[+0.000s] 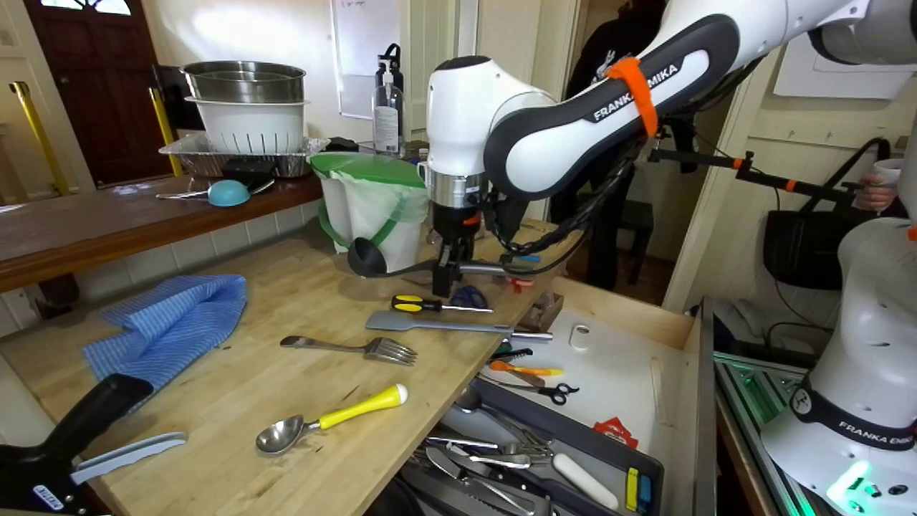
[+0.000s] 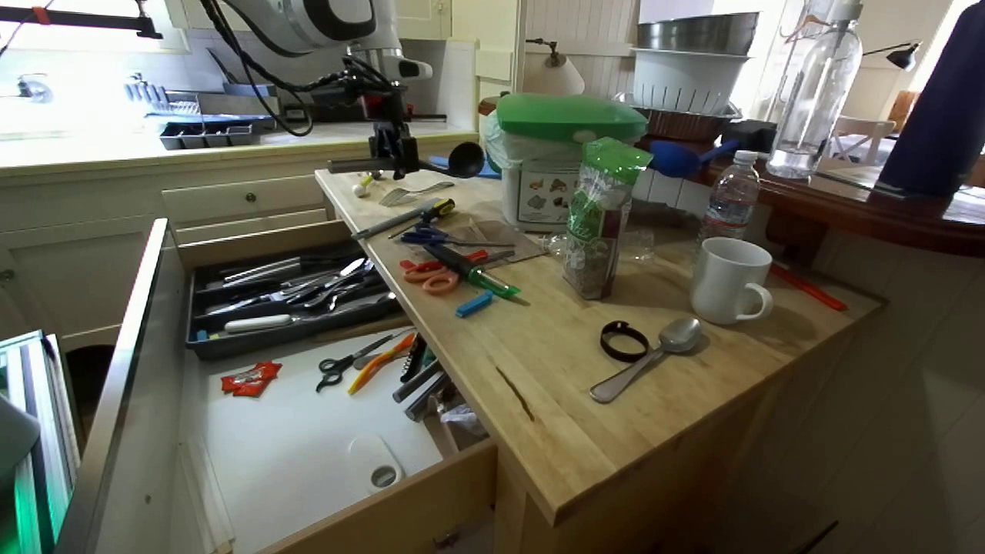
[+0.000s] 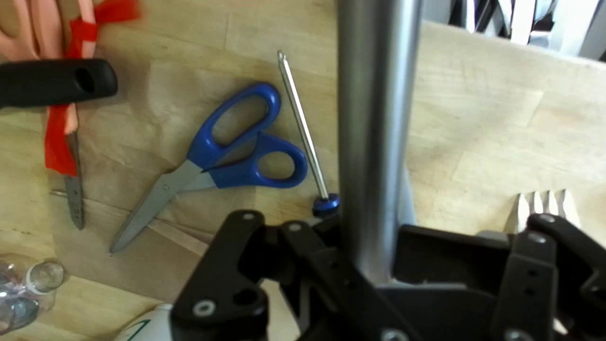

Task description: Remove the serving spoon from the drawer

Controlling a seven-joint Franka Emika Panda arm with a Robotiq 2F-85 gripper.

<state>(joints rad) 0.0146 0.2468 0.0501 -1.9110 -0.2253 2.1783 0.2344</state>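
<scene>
The serving spoon is in my gripper, in the air over the wooden counter. Its black bowl (image 1: 366, 258) shows beside the white bin in an exterior view. Its steel handle (image 3: 376, 118) runs up the wrist view. My gripper (image 1: 445, 281) is shut around the handle near the black neck; it also shows in the wrist view (image 3: 364, 237). The spoon is roughly level. The drawer (image 1: 637, 313) stands open beside the counter, below the gripper; its pale wood wall (image 2: 400, 500) shows here too.
A white bin with a green lid (image 1: 372, 168) stands close to the spoon bowl. On the counter lie a screwdriver (image 1: 415, 304), a grey spatula (image 1: 430, 322), a fork (image 1: 358, 348), a yellow-handled spoon (image 1: 362, 407) and blue scissors (image 3: 203, 151). A dark cutlery tray (image 2: 292, 331) sits in the drawer.
</scene>
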